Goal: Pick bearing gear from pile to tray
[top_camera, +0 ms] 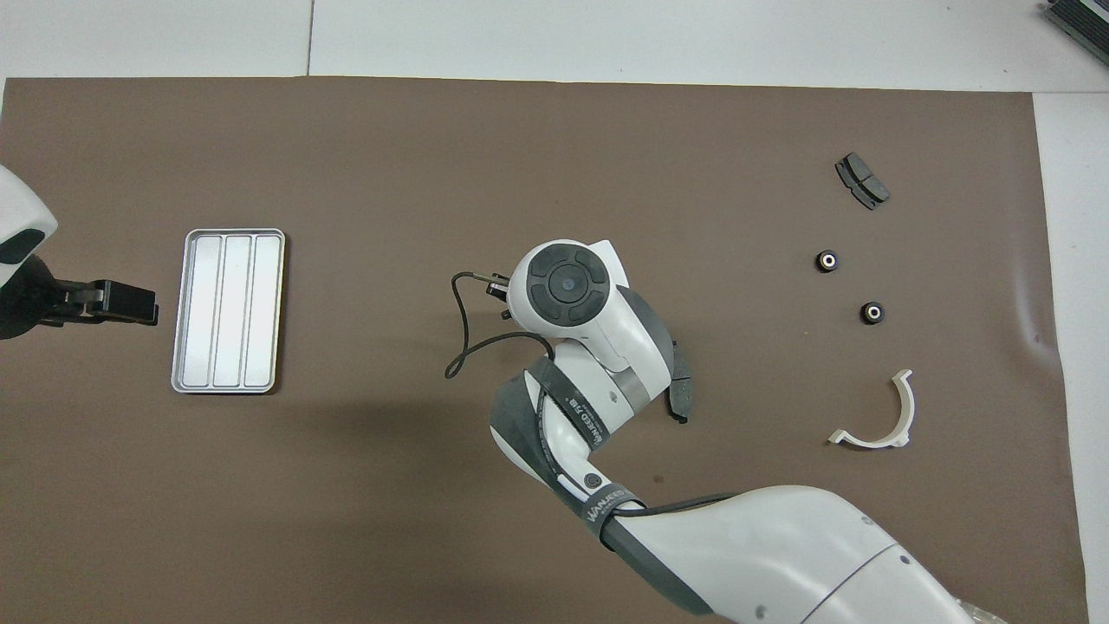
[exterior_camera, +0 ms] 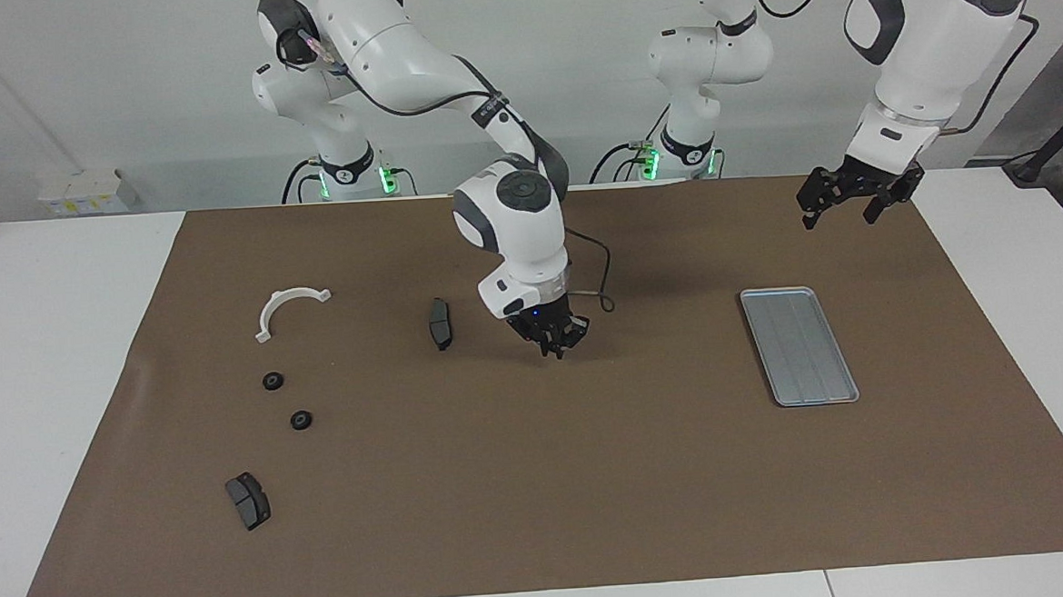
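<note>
1. Brown matting (exterior_camera: pixel 542 498) covers the table, and the silver tray (exterior_camera: pixel 799 346) lies on it toward the left arm's end; nothing is seen in the tray, so the picking step is judged to be in hand.
2. Two black bearing gears (exterior_camera: pixel 273 381) (exterior_camera: pixel 301 420) rest well apart from the tray, toward the right arm's end, near a white bracket (exterior_camera: pixel 288 308) and a brake pad (exterior_camera: pixel 247 500).
3. The right gripper (exterior_camera: pixel 552 336) hangs low over bare mat between the tray and a second brake pad (exterior_camera: pixel 440 322); whether anything is gripped cannot be told.
4. The left gripper (exterior_camera: pixel 840 200) waits raised near the tray, jaws spread apart.
5. A gear must next be brought over the tray and let go.
6. From overhead, the right gripper is hidden beneath its own wrist; the facing view shows it.
</note>
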Controlling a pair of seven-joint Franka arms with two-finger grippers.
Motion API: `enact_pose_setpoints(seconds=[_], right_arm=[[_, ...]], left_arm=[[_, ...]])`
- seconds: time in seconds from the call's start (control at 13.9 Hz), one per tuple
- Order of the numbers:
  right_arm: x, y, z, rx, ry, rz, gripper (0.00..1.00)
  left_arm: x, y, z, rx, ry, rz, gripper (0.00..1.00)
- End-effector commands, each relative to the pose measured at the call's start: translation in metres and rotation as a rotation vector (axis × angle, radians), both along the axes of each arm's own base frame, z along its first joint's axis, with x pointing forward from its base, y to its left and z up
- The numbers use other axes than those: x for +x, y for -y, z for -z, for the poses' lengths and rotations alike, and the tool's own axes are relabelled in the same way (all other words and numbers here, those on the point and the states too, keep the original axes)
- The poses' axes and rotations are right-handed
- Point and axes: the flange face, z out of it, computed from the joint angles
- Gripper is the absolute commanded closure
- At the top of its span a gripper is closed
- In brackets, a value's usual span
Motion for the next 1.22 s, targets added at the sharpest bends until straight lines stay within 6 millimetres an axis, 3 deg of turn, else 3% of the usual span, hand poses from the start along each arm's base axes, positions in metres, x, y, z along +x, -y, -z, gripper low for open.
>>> enact_pose_setpoints(seconds=[0.0, 0.14, 0.22, 0.43, 0.5, 0.65, 0.86, 1.15], right_arm=[[0.006, -0.016, 0.006, -0.017, 0.029, 0.006, 1.00], [0.001, -0.015, 0.012, -0.025, 0.016, 0.011, 1.00], [0.000, -0.013, 0.017, -0.030, 0.010, 0.008, 0.84], [-0.001, -0.010, 0.020, -0.037, 0.004, 0.008, 0.11], [0.000, -0.009, 0.017, -0.038, 0.006, 0.008, 0.00], [0.009, 0.003, 0.011, -0.042, 0.021, -0.012, 0.00], [0.026, 0.049, -0.008, -0.060, 0.033, -0.054, 0.00], [0.030, 0.143, -0.033, -0.090, 0.027, -0.101, 0.00]], left_arm=[[-0.010, 0.002, -0.001, 0.014, 0.010, 0.008, 0.00], [-0.010, 0.002, -0.001, 0.014, 0.010, 0.008, 0.00], [-0.010, 0.002, -0.001, 0.014, 0.010, 0.008, 0.00], [-0.009, 0.001, -0.001, 0.014, 0.014, 0.014, 0.00], [-0.009, 0.002, -0.001, 0.014, 0.014, 0.019, 0.00], [-0.011, 0.002, 0.001, 0.014, 0.005, 0.016, 0.00], [-0.009, 0.006, 0.000, 0.013, 0.022, -0.031, 0.00], [-0.009, 0.076, 0.005, 0.000, 0.084, -0.026, 0.00]])
